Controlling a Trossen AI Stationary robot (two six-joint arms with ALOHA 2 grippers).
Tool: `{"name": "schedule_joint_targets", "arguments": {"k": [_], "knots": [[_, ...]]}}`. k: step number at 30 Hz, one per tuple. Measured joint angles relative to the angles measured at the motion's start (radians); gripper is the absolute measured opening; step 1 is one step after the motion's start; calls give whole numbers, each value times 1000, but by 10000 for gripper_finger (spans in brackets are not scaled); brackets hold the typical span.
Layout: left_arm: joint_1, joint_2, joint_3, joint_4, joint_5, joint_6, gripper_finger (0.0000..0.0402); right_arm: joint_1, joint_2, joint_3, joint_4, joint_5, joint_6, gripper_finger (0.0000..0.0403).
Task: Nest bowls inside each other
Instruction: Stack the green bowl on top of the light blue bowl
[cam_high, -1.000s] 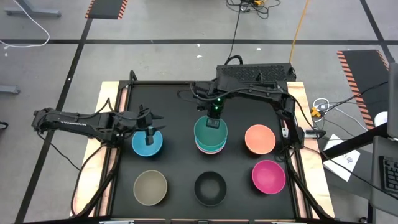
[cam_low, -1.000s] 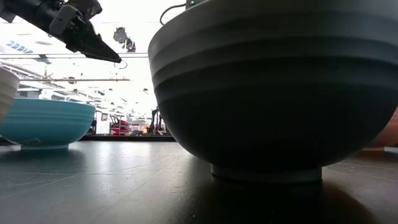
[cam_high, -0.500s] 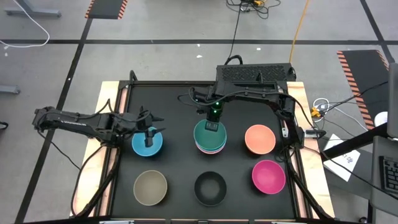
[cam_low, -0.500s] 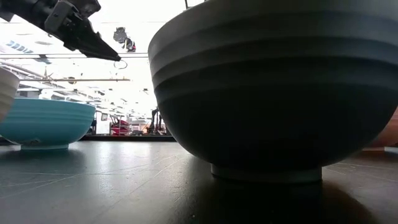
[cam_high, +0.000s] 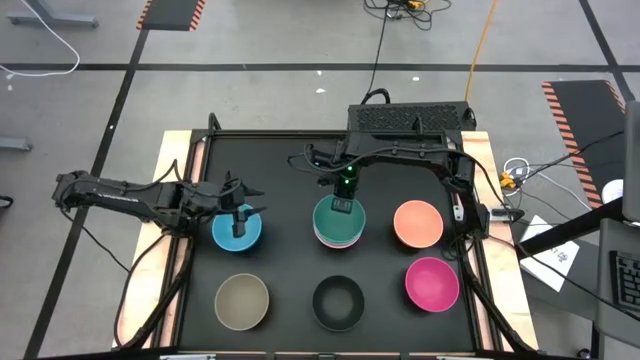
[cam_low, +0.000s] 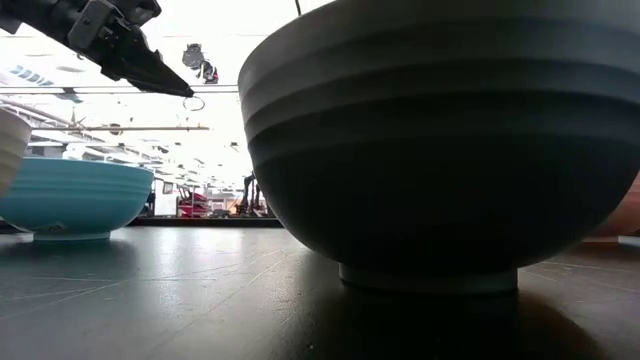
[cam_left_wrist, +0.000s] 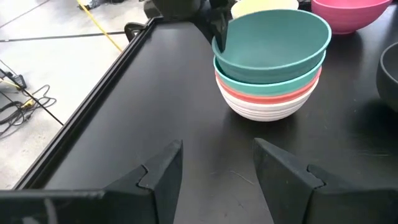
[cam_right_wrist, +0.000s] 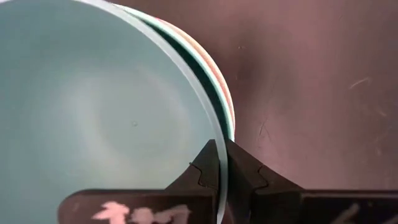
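While clamped on the turquoise bowl rim, right end effector over central stack, left end effector apart above blue bowl.

Turquoise bowl sits tilted atop the nested stack; blue, orange, tan, black, magenta bowls sit apart around it.

Open lane between bowl rows
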Motion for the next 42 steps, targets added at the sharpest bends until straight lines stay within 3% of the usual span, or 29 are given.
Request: {"name": "schedule_joint_targets", "arguments": {"k": [16, 28, 42], "knots": [[0, 0, 0, 5, -1, -3, 198, 10, -5, -89, 106, -6, 18, 0], [0, 0, 0, 5, -1, -3, 198, 71, -2, -90, 127, 214, 52, 0], [0, 0, 0, 4, -1, -8, 198, 72, -1, -91, 86, 254, 78, 0]]}}
